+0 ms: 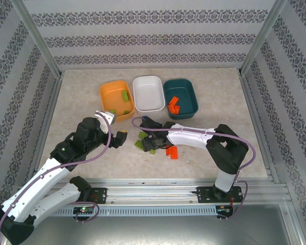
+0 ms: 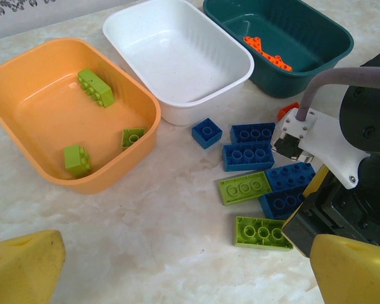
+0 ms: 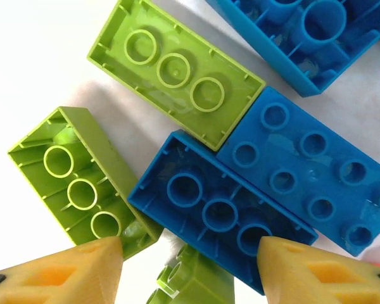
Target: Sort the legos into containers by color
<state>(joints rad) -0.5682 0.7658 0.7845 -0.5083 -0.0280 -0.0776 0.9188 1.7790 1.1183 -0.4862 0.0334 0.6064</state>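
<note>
On the marbled table (image 1: 92, 168) three tubs stood in a row at the far side. The orange tub (image 1: 111, 94) held a few lime pieces, the white tub (image 1: 148, 94) was bare, and the teal tub (image 1: 186, 94) held orange-red ones. The unsorted legos (image 1: 152, 144) lay in a tight heap nearer the arms, just in front of the white tub. The right arm reached across from its side so that the right gripper (image 3: 190, 269) hung directly over that heap, fingers spread and holding nothing. The left gripper (image 2: 183, 272) hovered just to the heap's left, likewise spread and empty. The right one was plainly the nearer. Below it lay an upturned blue brick (image 3: 218, 212), its long axis running diagonally from upper left to lower right in the wrist view. The line between the two yellow fingertips (image 3: 63, 272) ran straight across, so the jaws stood askew to the brick rather than square across its narrow width. One fingertip sat over the brick's lower right end, the other beyond a tilted lime brick (image 3: 82, 183) that touched the blue one's near long side. A studs-up blue brick (image 3: 310, 183) pressed against the far long side, leaving no gap there. A clean pinch would probably call for a turn of the wrist, or a grip on the short ends instead.
</note>
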